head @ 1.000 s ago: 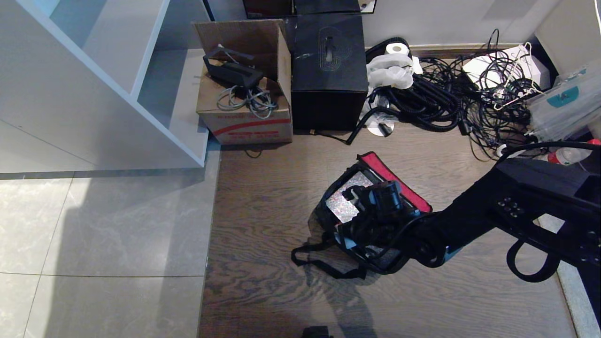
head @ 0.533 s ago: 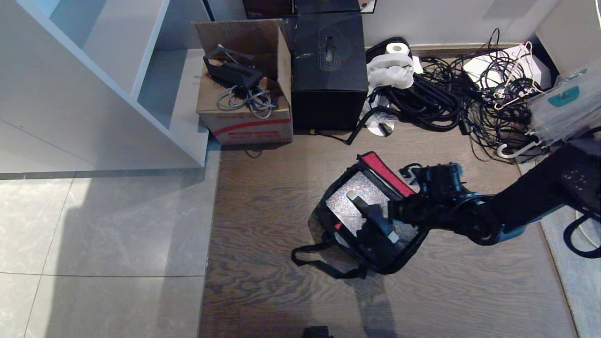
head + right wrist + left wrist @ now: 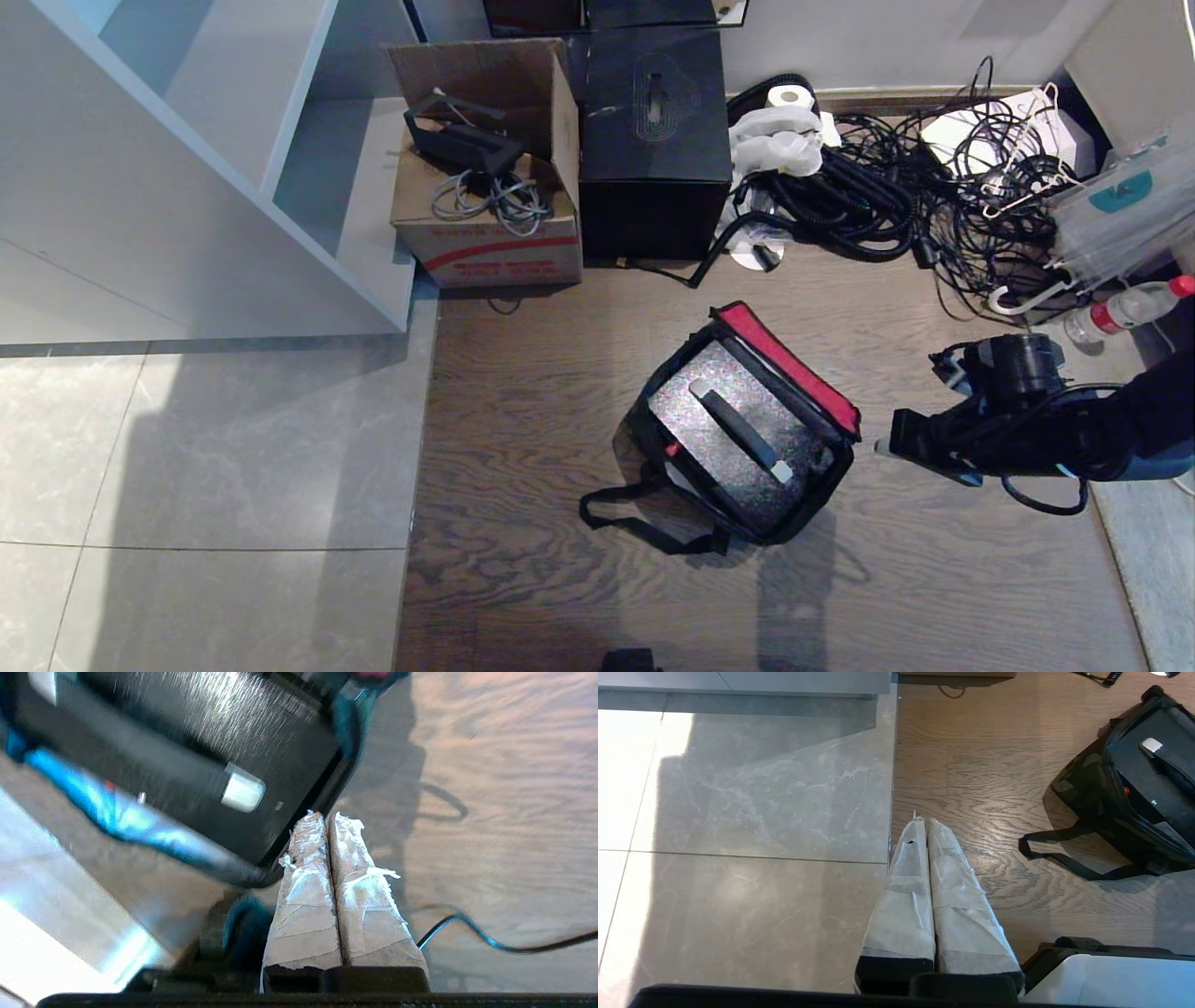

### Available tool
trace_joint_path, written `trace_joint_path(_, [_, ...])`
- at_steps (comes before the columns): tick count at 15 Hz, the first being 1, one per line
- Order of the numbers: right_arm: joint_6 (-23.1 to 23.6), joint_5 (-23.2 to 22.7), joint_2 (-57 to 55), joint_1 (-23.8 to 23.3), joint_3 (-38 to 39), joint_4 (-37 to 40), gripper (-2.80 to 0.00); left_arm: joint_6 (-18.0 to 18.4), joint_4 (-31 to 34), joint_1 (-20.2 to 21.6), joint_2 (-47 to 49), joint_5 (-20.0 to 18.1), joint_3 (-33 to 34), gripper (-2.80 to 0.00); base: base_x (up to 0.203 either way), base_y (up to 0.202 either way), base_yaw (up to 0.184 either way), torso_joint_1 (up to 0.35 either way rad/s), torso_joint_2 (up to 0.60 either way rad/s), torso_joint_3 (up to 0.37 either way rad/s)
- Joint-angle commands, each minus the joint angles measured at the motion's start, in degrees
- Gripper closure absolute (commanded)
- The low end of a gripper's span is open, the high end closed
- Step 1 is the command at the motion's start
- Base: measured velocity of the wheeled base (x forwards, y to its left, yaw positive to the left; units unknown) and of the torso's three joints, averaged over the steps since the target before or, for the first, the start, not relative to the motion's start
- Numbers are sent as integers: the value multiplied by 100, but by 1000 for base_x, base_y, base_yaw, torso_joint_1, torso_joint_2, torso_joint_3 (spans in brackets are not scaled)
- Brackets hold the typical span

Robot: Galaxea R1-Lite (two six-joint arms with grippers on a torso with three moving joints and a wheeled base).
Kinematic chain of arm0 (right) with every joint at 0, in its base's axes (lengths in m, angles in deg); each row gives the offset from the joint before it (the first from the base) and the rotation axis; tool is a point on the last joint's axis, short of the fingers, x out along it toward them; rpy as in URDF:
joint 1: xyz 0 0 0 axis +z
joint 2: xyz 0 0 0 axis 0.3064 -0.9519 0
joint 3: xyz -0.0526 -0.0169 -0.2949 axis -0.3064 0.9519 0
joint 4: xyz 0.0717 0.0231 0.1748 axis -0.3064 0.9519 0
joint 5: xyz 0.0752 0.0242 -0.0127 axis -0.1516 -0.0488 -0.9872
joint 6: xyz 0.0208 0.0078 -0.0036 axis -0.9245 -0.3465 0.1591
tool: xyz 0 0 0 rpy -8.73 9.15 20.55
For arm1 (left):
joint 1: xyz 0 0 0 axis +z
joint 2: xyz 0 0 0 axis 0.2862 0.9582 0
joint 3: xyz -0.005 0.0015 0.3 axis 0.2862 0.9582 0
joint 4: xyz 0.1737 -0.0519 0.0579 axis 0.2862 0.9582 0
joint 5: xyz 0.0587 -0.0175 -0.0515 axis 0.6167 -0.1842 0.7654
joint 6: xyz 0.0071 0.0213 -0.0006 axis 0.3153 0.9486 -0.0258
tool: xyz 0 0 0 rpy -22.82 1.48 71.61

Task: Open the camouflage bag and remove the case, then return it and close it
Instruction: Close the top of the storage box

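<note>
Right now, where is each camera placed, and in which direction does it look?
Head: high, looking down at the open camouflage bag; right gripper beside it.
Left wrist: behind the shut left gripper, facing the floor; bag at the edge.
Right wrist: behind shut fingers, near the case.
All three share the bag.

The right gripper (image 3: 885, 448) has swung off the open camouflage bag (image 3: 831, 467) to the floor at its right, fingers pressed together, uncovering the glittery case (image 3: 738, 439) (handle bar now in plain sight)
</note>
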Motion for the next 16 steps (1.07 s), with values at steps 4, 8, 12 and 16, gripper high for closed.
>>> trace_joint_path(4, [-133,43,-664,-81,-636,-64,-280,-2,0,1,0,4,0,0,0,0,0,0,0,0])
trace_joint_path(8, [-635,79,-1187,-176,-1025,-599,-280,-2,0,-8,0,4,0,0,0,0,0,0,0,0])
trace_joint_path(12, [-2362,78,-1675,-275,-1701,-829,-280,-2,0,1,0,4,0,0,0,0,0,0,0,0])
trace_joint_path(16, [-3489,-12,-2224,-366,-2222,-706,-280,-2,0,1,0,4,0,0,0,0,0,0,0,0])
